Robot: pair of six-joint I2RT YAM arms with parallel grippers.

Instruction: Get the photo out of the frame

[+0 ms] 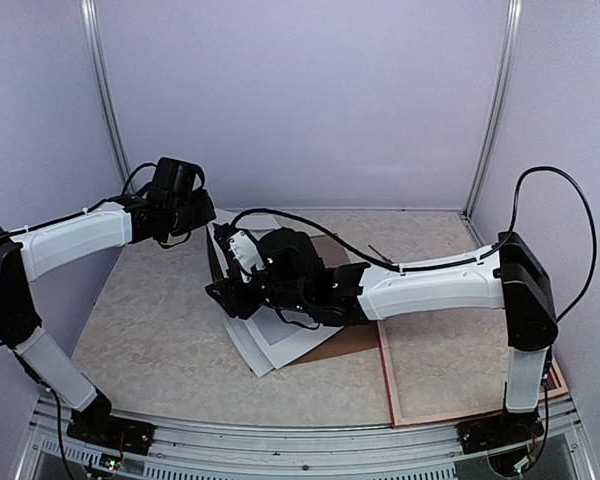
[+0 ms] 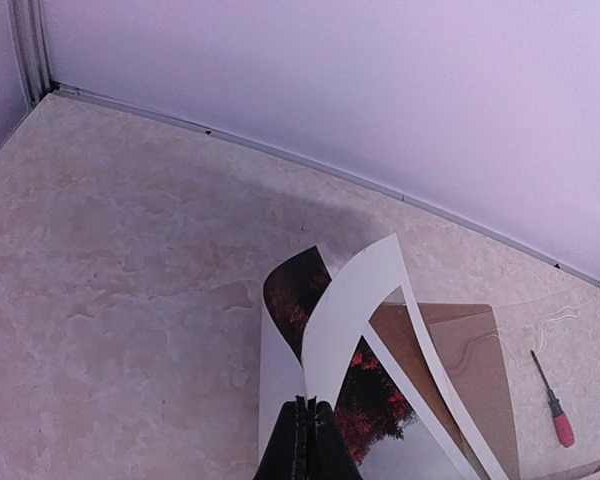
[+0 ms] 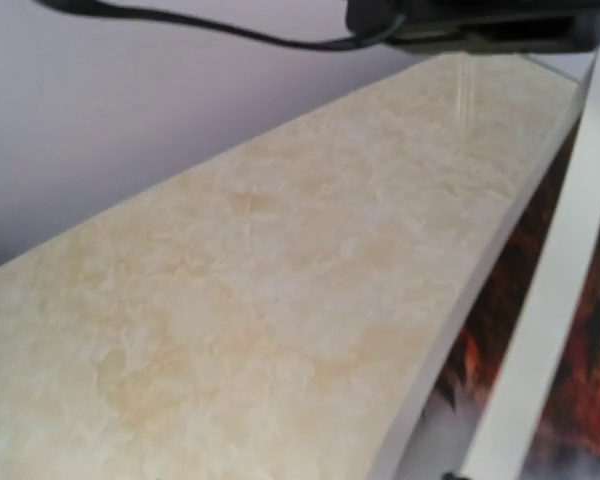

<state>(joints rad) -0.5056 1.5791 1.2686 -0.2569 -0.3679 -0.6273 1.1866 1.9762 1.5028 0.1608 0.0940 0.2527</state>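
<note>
The photo point(image 2: 380, 400), red foliage on dark ground, shows through a curled white mat point(image 2: 355, 310). My left gripper point(image 2: 307, 405) is shut on the mat's edge and holds that end above the table; I cannot tell if the photo is pinched with it. In the top view the left gripper point(image 1: 210, 224) is at the sheets' far corner. My right gripper point(image 1: 230, 288) hangs over their left side. Its wrist view shows no fingers meeting, only the mat's edge point(image 3: 480, 300) and the photo point(image 3: 570, 340). The frame point(image 1: 386, 385), red-rimmed, lies at the near right.
A brown backing board point(image 1: 348, 340) lies under the sheets, beside the frame. A small red-handled screwdriver point(image 2: 557, 418) rests on the table behind them. Purple walls close in the back and both sides. The right arm's cable loops over the middle.
</note>
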